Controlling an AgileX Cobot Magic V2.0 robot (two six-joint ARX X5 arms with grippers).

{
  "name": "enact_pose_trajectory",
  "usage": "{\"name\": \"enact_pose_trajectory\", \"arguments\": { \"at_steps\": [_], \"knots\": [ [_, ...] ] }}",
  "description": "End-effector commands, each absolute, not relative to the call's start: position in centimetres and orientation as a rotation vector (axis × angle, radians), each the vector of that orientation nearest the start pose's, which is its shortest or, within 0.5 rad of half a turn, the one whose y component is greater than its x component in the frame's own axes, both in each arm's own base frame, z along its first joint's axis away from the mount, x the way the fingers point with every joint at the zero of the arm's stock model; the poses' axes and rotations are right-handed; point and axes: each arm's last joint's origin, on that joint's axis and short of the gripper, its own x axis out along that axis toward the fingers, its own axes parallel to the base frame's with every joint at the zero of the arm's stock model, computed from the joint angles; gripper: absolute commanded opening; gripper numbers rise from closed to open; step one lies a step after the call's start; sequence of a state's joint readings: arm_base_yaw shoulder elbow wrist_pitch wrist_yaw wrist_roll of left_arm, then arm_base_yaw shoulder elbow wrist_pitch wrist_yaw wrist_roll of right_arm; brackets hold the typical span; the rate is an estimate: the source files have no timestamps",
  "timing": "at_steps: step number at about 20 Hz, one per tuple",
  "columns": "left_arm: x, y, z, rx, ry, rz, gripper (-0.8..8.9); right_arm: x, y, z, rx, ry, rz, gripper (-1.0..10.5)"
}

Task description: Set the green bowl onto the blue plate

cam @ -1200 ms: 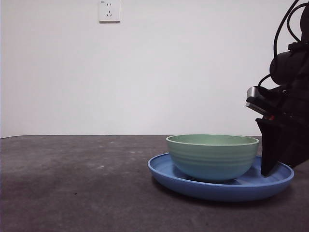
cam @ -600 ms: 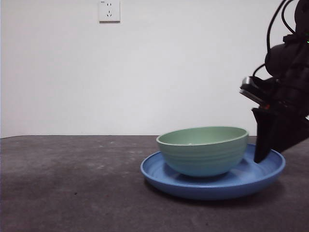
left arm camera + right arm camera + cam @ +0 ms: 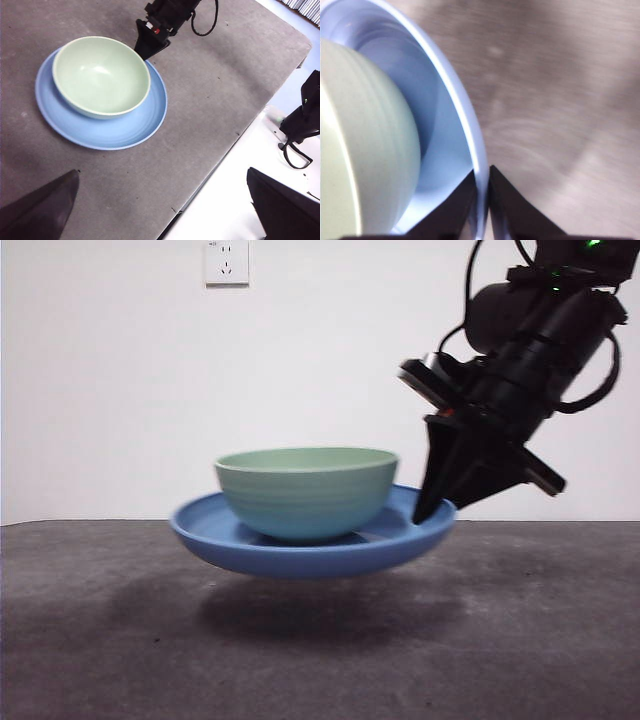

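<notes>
The blue plate (image 3: 310,540) hangs in the air above the dark table, with the green bowl (image 3: 305,490) sitting inside it. My right gripper (image 3: 432,508) is shut on the plate's right rim, and its arm comes down from the upper right. The right wrist view shows the rim of the blue plate (image 3: 455,115) pinched between the right gripper (image 3: 482,200) and the green bowl (image 3: 365,150) close beside it. From high up, the left wrist view shows the green bowl (image 3: 100,75) in the blue plate (image 3: 115,130). My left gripper (image 3: 165,210) is open, far from both.
A dark grey table (image 3: 120,640) runs under the lifted plate, which casts a shadow on it. A white wall with a socket (image 3: 227,262) stands behind. The left wrist view shows the table's edge (image 3: 220,150) and a white surface past it.
The plate with the bowl in it has risen off the table and moved left, carried by the right gripper. The arm has swung up and left with it.
</notes>
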State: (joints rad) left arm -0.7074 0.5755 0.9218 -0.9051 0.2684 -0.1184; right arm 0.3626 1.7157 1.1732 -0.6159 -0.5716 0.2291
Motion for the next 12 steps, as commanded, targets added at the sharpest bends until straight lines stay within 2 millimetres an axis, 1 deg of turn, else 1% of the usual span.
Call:
{"name": "enact_pose_trajectory", "arguments": {
  "at_steps": [1, 3, 6, 9, 12],
  "knots": [
    [6.3, -6.5, 34.0, 0.014, 0.608, -0.927, 5.63, 31.2, 15.1, 20.5, 0.357, 1.284, 0.719, 0.1],
    [6.3, -6.5, 34.0, 0.014, 0.608, -0.927, 5.63, 31.2, 16.2, 20.0, 0.364, 1.296, 0.726, 0.1],
    [6.3, -6.5, 34.0, 0.014, 0.608, -0.927, 5.63, 31.5, 17.0, 18.5, 0.374, 1.339, 0.711, 0.1],
    [6.3, -6.5, 34.0, 0.014, 0.608, -0.927, 5.63, 31.9, 17.3, 17.2, 0.377, 1.362, 0.658, 0.1],
    [6.3, -6.5, 34.0, 0.014, 0.608, -0.927, 5.63, 32.0, 17.3, 16.6, 0.366, 1.376, 0.629, 0.1]
  ]
}}
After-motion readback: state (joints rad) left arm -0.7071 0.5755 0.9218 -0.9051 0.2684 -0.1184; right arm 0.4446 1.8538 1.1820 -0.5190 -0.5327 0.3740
